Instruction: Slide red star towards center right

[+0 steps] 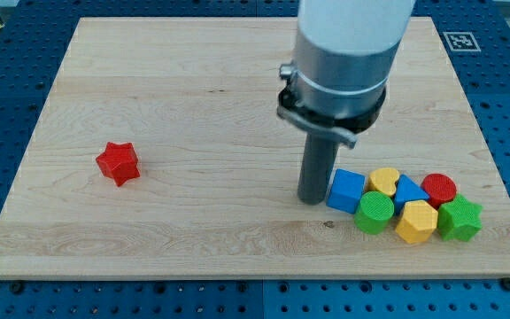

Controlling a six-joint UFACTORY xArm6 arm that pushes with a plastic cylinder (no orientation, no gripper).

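The red star [118,163] lies alone on the wooden board [193,97], at the view's left, about mid-height. My tip [312,199] rests on the board right of centre, far to the right of the red star. It stands just left of a blue cube [345,190], touching it or nearly so.
A cluster of blocks sits at the view's lower right: the blue cube, a yellow heart [383,181], a blue triangle [408,190], a red cylinder [439,189], a green cylinder [375,213], a yellow hexagon [416,221] and a green star [459,219].
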